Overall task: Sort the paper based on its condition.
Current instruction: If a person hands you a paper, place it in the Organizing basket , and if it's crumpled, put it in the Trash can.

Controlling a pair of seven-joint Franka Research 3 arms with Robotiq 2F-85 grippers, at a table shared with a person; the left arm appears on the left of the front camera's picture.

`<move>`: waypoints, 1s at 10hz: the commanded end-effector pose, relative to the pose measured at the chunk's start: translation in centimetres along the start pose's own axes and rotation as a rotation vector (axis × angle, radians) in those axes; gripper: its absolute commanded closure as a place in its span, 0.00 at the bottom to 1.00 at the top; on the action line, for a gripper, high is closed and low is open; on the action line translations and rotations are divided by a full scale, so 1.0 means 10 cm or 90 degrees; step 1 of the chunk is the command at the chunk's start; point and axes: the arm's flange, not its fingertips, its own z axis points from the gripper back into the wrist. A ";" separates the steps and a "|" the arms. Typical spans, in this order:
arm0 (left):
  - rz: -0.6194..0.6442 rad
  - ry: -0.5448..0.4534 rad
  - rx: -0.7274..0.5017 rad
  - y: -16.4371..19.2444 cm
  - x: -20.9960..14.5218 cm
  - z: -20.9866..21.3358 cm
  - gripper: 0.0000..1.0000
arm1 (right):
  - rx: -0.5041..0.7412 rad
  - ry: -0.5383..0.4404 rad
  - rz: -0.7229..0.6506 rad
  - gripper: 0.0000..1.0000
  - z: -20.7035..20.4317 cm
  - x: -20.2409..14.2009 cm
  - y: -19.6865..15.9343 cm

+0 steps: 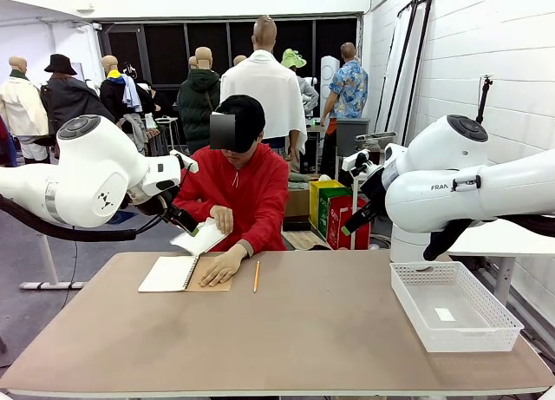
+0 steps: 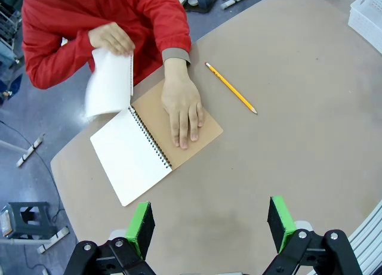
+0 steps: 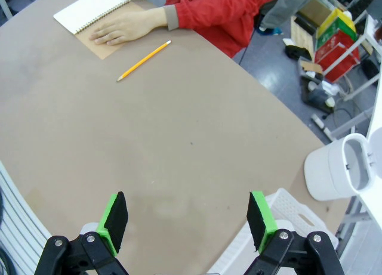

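Both grippers stand wide open with nothing between their green pads: my left gripper (image 2: 209, 218) hangs above bare table (image 2: 298, 138) on the near side of the notebook (image 2: 134, 153), and my right gripper (image 3: 186, 218) hangs over the table's right part, just beside the white basket (image 1: 451, 304).

What I have to sort is at the far side, with the person. One white sheet (image 2: 110, 84) is lifted and curled in the person's raised hand (image 2: 110, 37), its lower end by the notebook's spiral. I cannot tell whether it has come free of the wire. The person's other hand (image 2: 182, 111) lies flat on the brown cover, and a pencil (image 2: 231, 88) rests just beyond it.

From my left gripper the sheet lies ahead and off to the upper left in the wrist view, above the table, not on it. Its long side runs from the raised hand down toward the spiral, roughly square to the line between my left fingers. My left arm is clearly the nearer one. The right gripper is well apart from the sheet, with the pencil and open table between. I judge any handover falls to the left side, reaching forward over the notebook.
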 end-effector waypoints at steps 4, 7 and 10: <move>0.000 0.002 0.000 0.00 0.00 0.00 0.00 | 0.002 0.001 0.001 0.00 -0.01 -0.01 -0.01; 0.000 0.002 0.000 0.00 0.00 0.00 0.00 | 0.002 0.001 0.001 0.00 -0.01 -0.01 -0.01; 0.000 0.002 0.000 0.00 0.00 0.00 0.00 | 0.002 0.001 0.001 0.00 -0.01 -0.01 -0.01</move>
